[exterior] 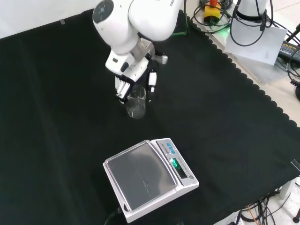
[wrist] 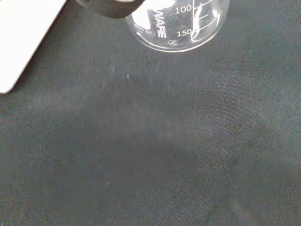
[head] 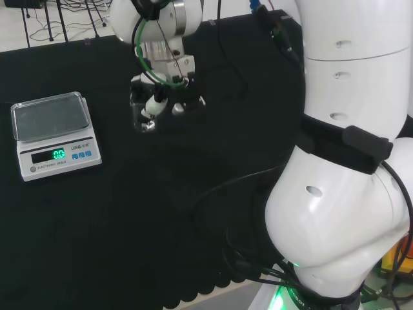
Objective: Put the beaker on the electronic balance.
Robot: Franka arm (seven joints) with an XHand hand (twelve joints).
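Observation:
A clear glass beaker point(exterior: 136, 104) stands upright under the hand point(exterior: 136, 77) at the middle of the black cloth. The hand's fingers point(exterior: 123, 89) reach down one side of the beaker and its thumb down the other. In the head view the beaker point(head: 146, 115) sits within the hand's grasp. I cannot tell whether its base rests on the cloth. The wrist view shows the beaker point(wrist: 178, 23) with white scale marks and a dark fingertip point(wrist: 113, 7) against its wall. The electronic balance point(exterior: 150, 178) lies nearer the camera, its steel pan point(head: 50, 116) bare and its display lit.
The arm's white links point(head: 348, 129) stand at the right of the head view, with black cables point(head: 232, 64) lying on the cloth behind the hand. The cloth's scalloped edge point(exterior: 262, 98) runs down the right of the front view, with cables and paper beyond it.

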